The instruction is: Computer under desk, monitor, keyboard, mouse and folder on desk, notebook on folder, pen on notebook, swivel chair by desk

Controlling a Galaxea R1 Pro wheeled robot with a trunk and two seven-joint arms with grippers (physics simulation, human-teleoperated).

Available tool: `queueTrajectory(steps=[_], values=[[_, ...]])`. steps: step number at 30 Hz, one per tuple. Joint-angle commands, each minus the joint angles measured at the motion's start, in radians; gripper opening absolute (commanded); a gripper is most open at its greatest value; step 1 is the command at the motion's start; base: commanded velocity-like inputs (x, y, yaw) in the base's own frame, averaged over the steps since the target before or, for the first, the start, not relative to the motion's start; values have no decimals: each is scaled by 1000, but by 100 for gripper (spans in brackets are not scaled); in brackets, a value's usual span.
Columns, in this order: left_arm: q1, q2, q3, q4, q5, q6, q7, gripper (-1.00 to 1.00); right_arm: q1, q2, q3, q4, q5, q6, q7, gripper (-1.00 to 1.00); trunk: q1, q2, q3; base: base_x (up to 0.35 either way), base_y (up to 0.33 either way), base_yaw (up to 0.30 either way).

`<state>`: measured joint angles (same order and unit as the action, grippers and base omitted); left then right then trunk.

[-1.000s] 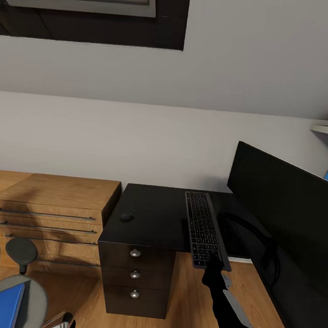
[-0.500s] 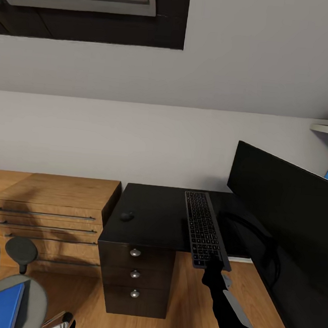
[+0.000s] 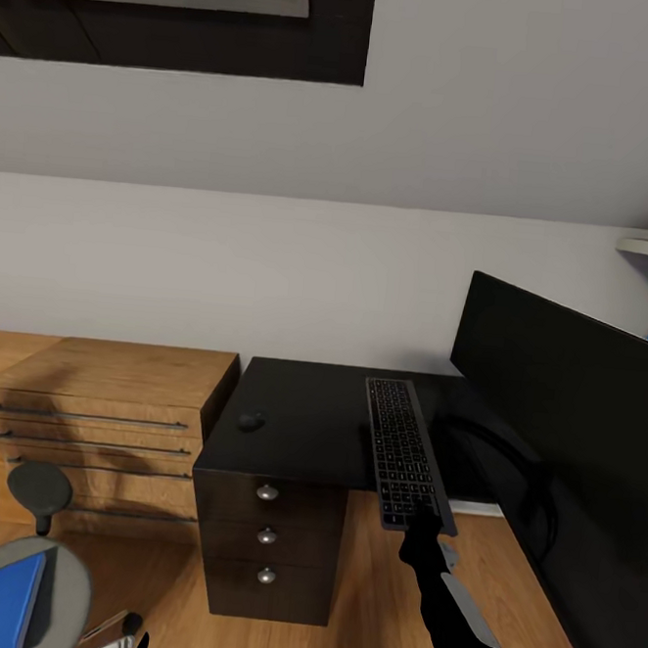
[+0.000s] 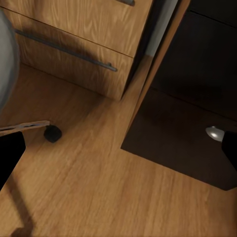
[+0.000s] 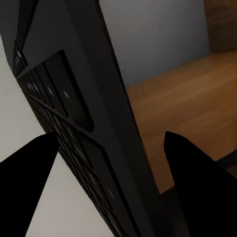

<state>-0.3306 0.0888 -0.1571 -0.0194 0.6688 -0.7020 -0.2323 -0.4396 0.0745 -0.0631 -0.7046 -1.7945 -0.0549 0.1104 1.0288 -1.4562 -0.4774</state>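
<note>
one keyboard [image 3: 403, 454] in the right tool [image 3: 422, 525], one mouse [image 3: 251, 421], one monitor [image 3: 562, 414]; left tool [image 4: 118, 148] wide

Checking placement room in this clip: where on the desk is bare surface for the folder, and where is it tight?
The desk has a bare patch between the mouse near its left edge and the keyboard, back to the wall. It is crowded on the right: the keyboard, overhanging the front edge at the right gripper, lies close beside the monitor.
</note>
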Motion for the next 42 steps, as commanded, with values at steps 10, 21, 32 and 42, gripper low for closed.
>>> queueTrajectory(steps=[10,21,32,42], values=[[-1,0,-6,1,11,-3,-6,100,-1,0,-2,0,-8,24,7,-100,23,-43,-20,0,0,0],[-1,0,-6,1,11,-4,-7,100,-1,-2,-3,1,-7,27,6,-100,23,-43,-20,0,0,0],[-1,0,-6,1,11,-4,-7,100,-1,-1,-8,2,-12,29,-1,-100,23,-43,-20,61,0,0],[-1,0,-7,1,11,-4,-7,100,-1,-1,-9,3,-12,29,-2,-100,23,-43,-20,3,0,0]])
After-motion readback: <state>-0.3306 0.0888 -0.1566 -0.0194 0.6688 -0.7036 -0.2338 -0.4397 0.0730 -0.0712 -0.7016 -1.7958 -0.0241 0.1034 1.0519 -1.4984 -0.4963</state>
